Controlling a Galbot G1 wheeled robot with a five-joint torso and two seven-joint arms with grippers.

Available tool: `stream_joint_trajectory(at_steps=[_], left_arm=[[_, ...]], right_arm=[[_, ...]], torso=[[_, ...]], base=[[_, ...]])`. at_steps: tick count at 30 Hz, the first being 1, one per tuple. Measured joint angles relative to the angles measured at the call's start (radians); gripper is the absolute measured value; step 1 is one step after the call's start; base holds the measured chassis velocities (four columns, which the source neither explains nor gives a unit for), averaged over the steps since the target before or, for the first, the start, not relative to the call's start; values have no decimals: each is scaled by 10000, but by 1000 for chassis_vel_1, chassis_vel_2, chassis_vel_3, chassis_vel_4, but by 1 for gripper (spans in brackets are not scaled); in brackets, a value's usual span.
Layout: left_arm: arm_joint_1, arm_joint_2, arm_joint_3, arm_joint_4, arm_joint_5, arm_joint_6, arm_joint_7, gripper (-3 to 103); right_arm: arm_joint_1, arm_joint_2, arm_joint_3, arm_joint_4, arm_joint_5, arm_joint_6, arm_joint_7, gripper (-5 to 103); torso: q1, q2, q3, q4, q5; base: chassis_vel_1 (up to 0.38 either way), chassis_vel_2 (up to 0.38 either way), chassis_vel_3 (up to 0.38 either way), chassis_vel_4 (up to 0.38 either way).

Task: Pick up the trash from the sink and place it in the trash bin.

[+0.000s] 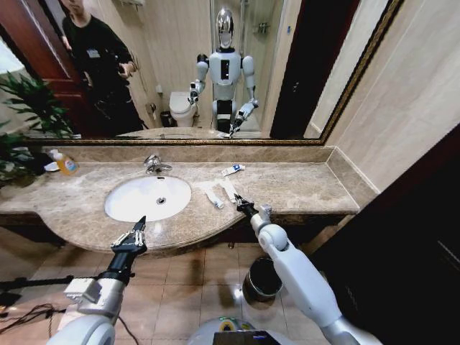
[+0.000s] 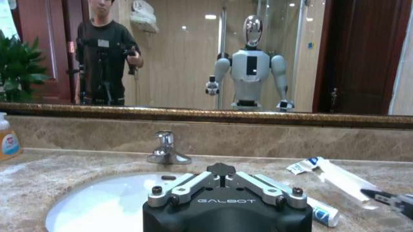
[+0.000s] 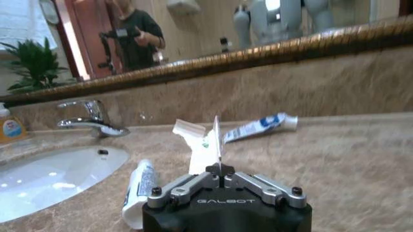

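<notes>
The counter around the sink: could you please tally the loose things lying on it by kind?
Tubes: 2, a blue-and-white tube by the back wall and a white tube near the sink
Flat white packet: 1
Bottle of orange liquid: 1
Total: 4

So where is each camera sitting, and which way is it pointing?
Head view: high up, looking down over the sink and counter; both arms show, left tool, right tool.
Left wrist view: behind the left tool, facing the faucet.
Right wrist view: behind the right tool, facing white tubes.
All share the faucet.
</notes>
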Motion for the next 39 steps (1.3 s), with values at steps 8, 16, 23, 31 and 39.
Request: stream_joint_trajectory(at_steps=[8,16,23,31,39], left_arm=[[0,0,0,0,0,0,0,0],[0,0,0,0,0,0,0,0],[0,0,0,0,0,0,0,0],[0,0,0,0,0,0,0,0],[0,0,0,0,0,0,0,0]], right_arm=[[-943,-446,827,811,-430,977,-99,0],[-2620,-1005,1875,1997,-446,1214,-282,0],[-3557,-1268,2159,2570,-302,1468,46,0],[-4785,-1347,3003,3012,-216,1846,21,0],[-6659,-1269,4091,2837,64,2761,-755,0]], torso=[[0,0,0,0,2],[-1,0,0,-2,2],[0,0,0,0,2],[-1,0,0,0,3],[-1,0,0,0,2]], base=[[0,0,0,0],[0,0,0,0],[0,0,0,0],[0,0,0,0],[0,0,0,0]])
